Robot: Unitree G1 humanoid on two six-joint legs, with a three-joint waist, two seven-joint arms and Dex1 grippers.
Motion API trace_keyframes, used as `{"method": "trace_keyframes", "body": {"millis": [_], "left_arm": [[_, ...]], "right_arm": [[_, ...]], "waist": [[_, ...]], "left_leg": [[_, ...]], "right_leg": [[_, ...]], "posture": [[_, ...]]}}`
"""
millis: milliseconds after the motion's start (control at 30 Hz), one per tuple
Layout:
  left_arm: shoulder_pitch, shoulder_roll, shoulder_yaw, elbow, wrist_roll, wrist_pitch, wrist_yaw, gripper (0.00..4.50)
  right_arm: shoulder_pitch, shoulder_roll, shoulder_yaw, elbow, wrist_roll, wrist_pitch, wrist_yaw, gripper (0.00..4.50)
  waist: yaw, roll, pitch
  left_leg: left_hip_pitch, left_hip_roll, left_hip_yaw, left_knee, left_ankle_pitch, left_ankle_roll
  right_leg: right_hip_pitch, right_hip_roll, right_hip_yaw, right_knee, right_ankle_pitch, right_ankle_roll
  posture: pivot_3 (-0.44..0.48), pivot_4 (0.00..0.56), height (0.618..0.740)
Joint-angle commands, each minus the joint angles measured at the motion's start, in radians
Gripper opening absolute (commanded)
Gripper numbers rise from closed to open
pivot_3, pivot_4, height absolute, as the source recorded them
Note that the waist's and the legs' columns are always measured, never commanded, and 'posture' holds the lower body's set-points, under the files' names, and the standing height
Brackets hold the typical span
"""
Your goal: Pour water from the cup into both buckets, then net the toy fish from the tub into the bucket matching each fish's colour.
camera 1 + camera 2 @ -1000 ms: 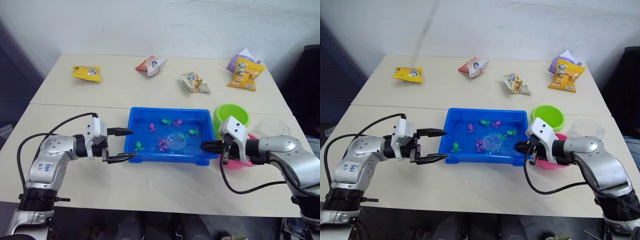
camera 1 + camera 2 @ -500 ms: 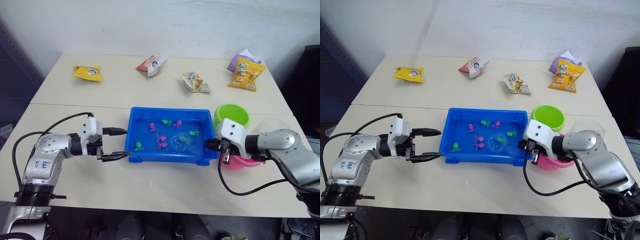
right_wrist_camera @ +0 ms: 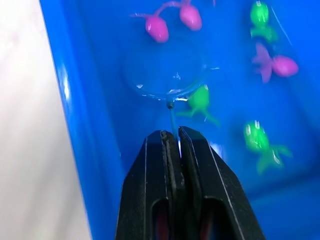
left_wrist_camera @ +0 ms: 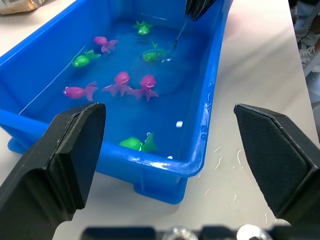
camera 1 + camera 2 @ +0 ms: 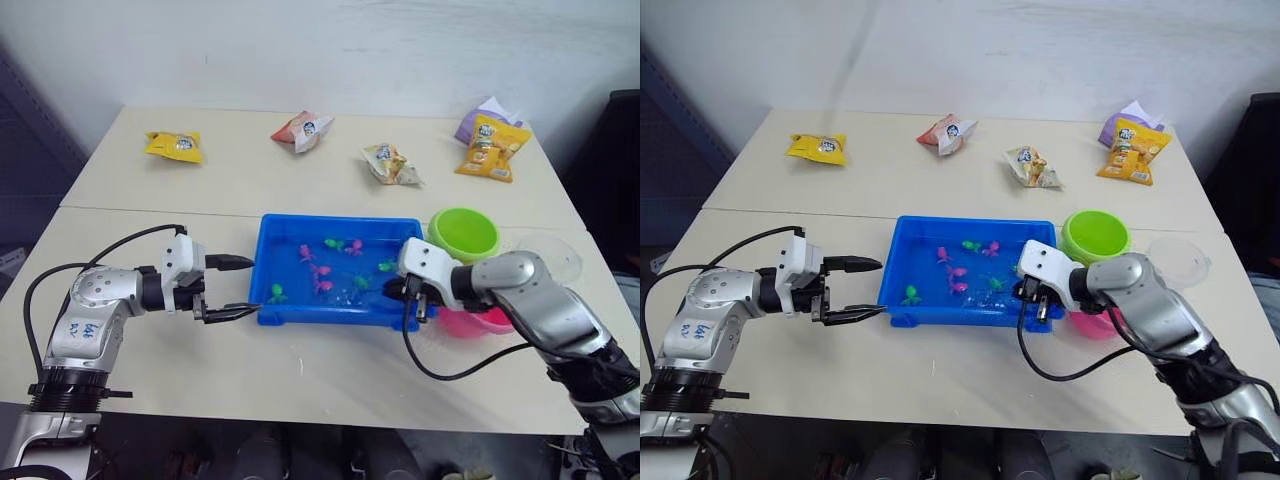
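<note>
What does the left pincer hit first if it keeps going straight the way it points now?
Probably the near end wall of the blue tub. The left pincer is open and aimed at it, one finger either side of that end in the left wrist view. Height is unclear; it might clear the rim.

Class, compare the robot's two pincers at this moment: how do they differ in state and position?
The left pincer is open and holds nothing; the right pincer is shut on the net. The left pincer sits outside the tub, at its left end; the right pincer reaches over the tub's right end. Both have two black fingers.
</note>
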Motion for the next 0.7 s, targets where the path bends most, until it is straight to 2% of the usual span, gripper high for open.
{"method": "trace_keyframes", "body": {"millis": [33,267,333,600,700], "left_arm": [[0.009,0.020,0.035,-0.020,-0.003,-0.008,0.009,4.42],[0.020,0.030,0.043,-0.027,-0.008,-0.003,0.013,4.42],[0.022,0.032,0.043,-0.023,-0.008,-0.004,0.013,4.42],[-0.003,0.014,0.025,-0.006,-0.010,-0.010,0.006,4.42],[-0.039,-0.006,0.020,-0.015,-0.032,0.005,-0.001,4.42]], "right_arm": [[-0.021,0.019,0.002,0.001,-0.011,-0.013,-0.002,0.00],[-0.009,0.044,-0.049,-0.032,0.044,0.008,0.009,0.00],[0.004,0.052,-0.093,-0.062,0.095,0.068,0.000,0.00],[0.079,-0.014,-0.231,-0.140,0.203,0.110,0.022,0.00],[0.143,-0.047,-0.333,-0.185,0.245,0.082,0.023,0.00]], "waist": [[0.000,0.000,0.000],[0.000,0.000,0.000],[0.000,0.000,0.000],[0.002,0.000,0.000],[0.005,0.000,0.000]], "left_leg": [[0.000,0.000,0.000,0.000,0.000,0.000],[0.000,0.000,0.000,0.000,0.000,0.000],[0.000,0.000,0.000,0.000,0.000,0.000],[0.000,0.000,0.000,-0.001,-0.001,0.001],[-0.001,0.000,0.000,0.000,-0.001,0.001]], "right_leg": [[0.000,0.000,0.000,0.000,0.000,0.000],[0.000,0.000,0.000,0.000,0.000,0.000],[0.000,0.000,0.000,0.000,0.000,0.000],[0.000,0.000,0.000,-0.001,0.000,0.000],[0.000,-0.001,-0.001,-0.001,0.000,0.000]], "posture": [[0.000,0.150,0.738],[0.000,0.150,0.738],[0.000,0.150,0.738],[0.000,0.150,0.738],[0.000,0.150,0.738]]}}
